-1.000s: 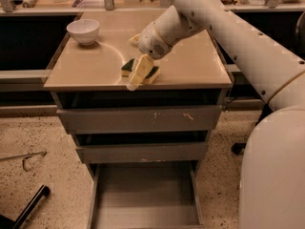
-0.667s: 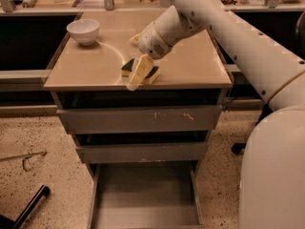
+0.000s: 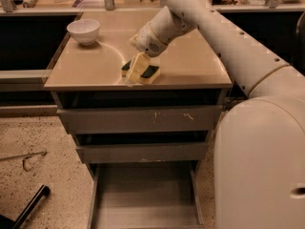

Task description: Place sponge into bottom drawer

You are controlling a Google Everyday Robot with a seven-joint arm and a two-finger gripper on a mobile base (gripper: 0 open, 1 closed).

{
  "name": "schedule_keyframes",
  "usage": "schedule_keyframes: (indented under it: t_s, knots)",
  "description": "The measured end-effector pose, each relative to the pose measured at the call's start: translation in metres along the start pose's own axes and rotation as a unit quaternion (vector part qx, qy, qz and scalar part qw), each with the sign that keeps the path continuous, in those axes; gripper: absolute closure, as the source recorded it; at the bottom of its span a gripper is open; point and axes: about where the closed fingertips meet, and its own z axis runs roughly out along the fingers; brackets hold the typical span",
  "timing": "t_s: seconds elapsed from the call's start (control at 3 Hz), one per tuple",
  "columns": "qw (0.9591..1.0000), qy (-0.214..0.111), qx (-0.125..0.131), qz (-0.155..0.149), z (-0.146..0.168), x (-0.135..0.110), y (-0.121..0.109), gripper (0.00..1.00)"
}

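Note:
The sponge (image 3: 151, 72), dark green on top with yellow foam below, lies near the front edge of the cabinet top (image 3: 190, 66). My gripper (image 3: 137, 68), with pale-yellow foam padding, reaches down from the upper right and sits right on the sponge. It covers the sponge's middle, so green shows on both sides of it. The bottom drawer (image 3: 143, 194) is pulled out at floor level, a shallow grey tray with a plain floor, directly below the cabinet front.
A white bowl (image 3: 83, 31) stands at the back left of the cabinet top. The scratched top drawer (image 3: 143, 119) and the middle drawer (image 3: 143, 151) are shut. My arm and white body (image 3: 259, 142) fill the right side. A black bar (image 3: 29, 207) and a wire object (image 3: 26, 159) lie on the floor at left.

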Motion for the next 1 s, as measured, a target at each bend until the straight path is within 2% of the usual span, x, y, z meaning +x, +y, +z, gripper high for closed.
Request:
schedule_keyframes:
  t_s: [0.33, 1.0]
  knots:
    - [0.9997, 0.016, 0.002, 0.019, 0.007, 0.017, -0.013, 0.0]
    - [0.9994, 0.01, -0.003, 0.034, 0.017, 0.036, -0.012, 0.0]
